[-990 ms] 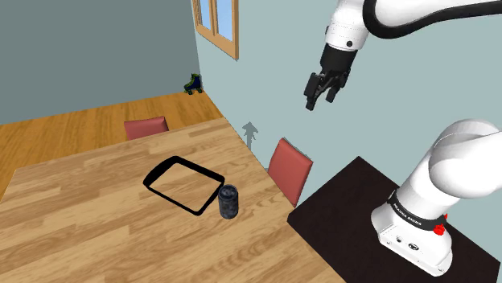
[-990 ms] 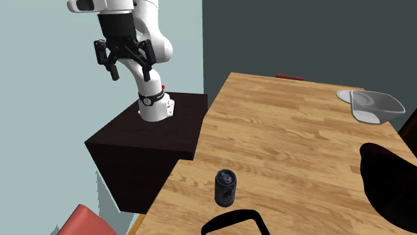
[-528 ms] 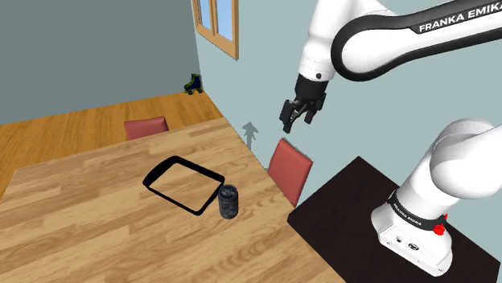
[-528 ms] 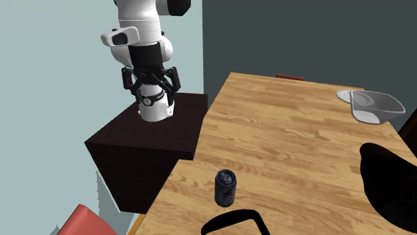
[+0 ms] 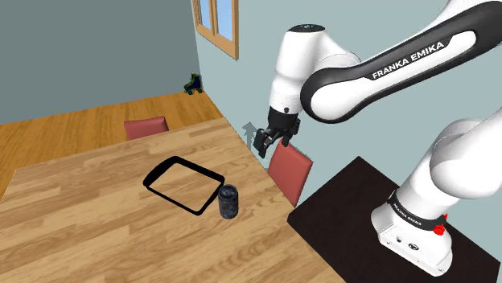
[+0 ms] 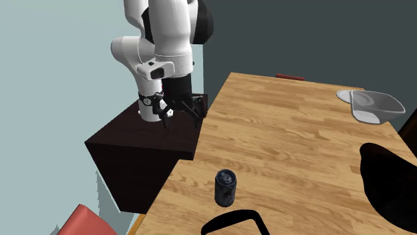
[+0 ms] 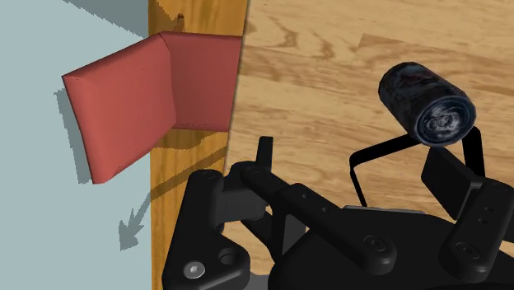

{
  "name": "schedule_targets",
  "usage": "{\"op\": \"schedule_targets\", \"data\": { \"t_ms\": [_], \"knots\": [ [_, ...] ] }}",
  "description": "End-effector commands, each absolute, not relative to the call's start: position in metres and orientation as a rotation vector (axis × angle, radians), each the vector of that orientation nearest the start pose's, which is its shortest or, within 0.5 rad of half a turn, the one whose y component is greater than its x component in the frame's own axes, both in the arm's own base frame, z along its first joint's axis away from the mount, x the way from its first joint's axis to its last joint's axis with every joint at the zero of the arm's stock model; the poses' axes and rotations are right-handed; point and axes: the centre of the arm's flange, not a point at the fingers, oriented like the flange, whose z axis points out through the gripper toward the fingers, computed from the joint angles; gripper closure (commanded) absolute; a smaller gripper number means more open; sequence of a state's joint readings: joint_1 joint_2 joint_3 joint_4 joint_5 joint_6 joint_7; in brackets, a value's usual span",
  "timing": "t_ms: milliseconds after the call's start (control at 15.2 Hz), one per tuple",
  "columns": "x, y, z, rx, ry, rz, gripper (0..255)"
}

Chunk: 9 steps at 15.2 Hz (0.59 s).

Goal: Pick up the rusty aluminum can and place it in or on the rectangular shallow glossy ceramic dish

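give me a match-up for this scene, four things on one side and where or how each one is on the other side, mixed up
Things:
1 can
2 dish
3 bowl
4 tool

Place or state:
a grey, near the far right end of the table in the second exterior view
b open, in the air, holding nothing
c dark, upright beside the dish's corner
d black rim, flat on the table

Pairs: 1-c, 2-d, 3-a, 4-b
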<state>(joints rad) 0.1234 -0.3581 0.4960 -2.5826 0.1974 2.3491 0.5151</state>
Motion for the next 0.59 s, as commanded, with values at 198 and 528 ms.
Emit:
{"op": "schedule_targets", "data": {
  "t_ms": [198,528],
  "knots": [
    [0.359,0.294,0.330,-3.102,0.082,-0.153,0],
    [0.371,0.341,0.285,-3.102,0.089,-0.163,0]
  ]
}}
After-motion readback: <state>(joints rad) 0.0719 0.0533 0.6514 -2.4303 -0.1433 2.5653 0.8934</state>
